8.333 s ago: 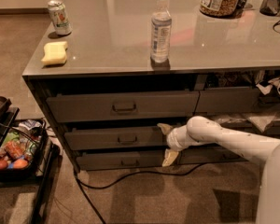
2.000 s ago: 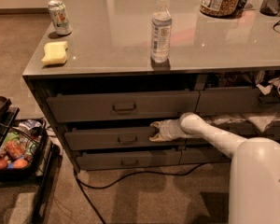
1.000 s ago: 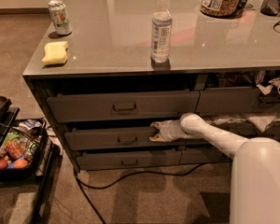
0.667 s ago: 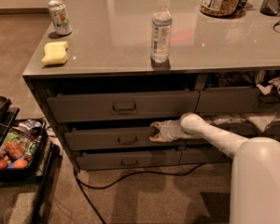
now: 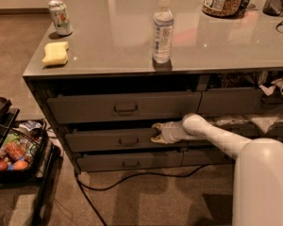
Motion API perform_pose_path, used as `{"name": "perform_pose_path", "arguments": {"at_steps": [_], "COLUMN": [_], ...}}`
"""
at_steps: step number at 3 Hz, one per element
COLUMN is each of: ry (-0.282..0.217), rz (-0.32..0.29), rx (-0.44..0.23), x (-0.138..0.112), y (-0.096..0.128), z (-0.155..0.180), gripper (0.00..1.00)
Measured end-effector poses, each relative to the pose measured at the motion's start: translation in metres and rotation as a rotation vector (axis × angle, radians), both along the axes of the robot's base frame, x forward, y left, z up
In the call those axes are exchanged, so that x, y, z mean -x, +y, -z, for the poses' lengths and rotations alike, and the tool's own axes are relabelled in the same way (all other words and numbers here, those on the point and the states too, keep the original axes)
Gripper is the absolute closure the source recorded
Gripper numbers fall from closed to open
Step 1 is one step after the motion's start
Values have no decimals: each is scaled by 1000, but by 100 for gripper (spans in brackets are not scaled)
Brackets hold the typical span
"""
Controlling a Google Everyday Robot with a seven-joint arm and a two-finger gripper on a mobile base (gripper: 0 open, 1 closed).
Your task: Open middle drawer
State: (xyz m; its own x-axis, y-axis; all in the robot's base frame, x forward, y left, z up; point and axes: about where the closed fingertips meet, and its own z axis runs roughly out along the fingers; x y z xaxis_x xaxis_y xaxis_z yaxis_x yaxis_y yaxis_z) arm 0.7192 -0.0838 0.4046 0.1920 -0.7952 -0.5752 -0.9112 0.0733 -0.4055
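My gripper (image 5: 158, 132) rests at the top edge of the middle drawer (image 5: 99, 141), just right of its loop handle (image 5: 129, 141) and not on it; it is shut, but whether it grips that edge, I cannot tell. The drawer sits between the taller drawer (image 5: 85, 108) above and the shortest drawer (image 5: 104, 163) below, barely out if at all, so I judge the pull is in hand: next, draw straight back, level.

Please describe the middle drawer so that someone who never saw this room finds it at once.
Under the left part of the grey counter three drawers are stacked. The middle drawer lies between the taller top drawer and the bottom drawer; only it has the gripper at its right end.
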Motion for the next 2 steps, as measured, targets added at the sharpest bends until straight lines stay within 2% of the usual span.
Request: {"name": "perform_pose_path", "arguments": {"at_steps": [2], "ry": [57], "rz": [19], "rx": [-16], "x": [13], "y": [-7], "z": [-5], "gripper": [100]}}
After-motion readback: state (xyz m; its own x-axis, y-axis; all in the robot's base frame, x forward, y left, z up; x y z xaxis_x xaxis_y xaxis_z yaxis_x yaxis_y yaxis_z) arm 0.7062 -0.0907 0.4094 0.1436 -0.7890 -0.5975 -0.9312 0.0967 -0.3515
